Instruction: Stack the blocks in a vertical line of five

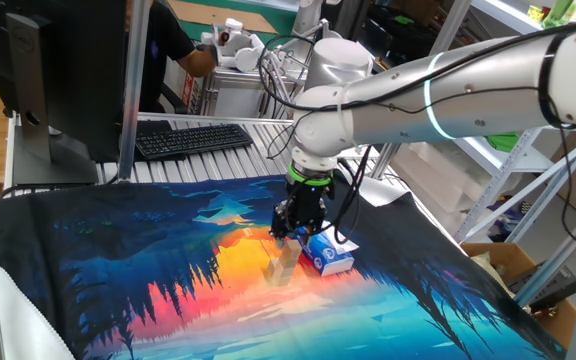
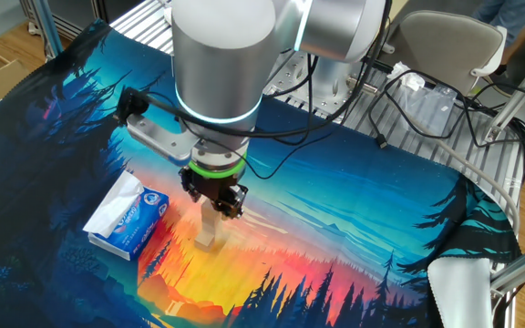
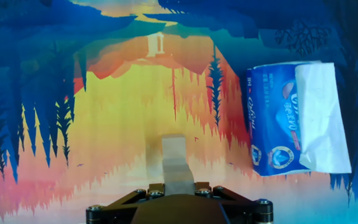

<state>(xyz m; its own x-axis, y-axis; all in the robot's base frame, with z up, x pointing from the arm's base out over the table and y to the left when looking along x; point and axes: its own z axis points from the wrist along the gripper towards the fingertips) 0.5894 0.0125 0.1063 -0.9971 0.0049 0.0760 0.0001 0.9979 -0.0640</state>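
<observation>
The light-tan wooden blocks stand as one upright column [image 1: 284, 264] on the orange part of the mat, also seen in the other fixed view [image 2: 210, 230]. In the hand view the column [image 3: 175, 160] runs down to the bottom middle. My gripper [image 1: 287, 238] is straight above it [image 2: 215, 208], and its two fingers sit tight against either side of the top block [image 3: 176, 186]. I see no gap between fingers and block. No loose blocks show elsewhere. I cannot tell how many blocks the column holds.
A blue-and-white box [image 1: 328, 252] lies right beside the column, left of it in the other fixed view [image 2: 128, 216] and right of it in the hand view [image 3: 294, 118]. A keyboard [image 1: 190, 138] and monitor stand behind the printed mat [image 1: 118, 260].
</observation>
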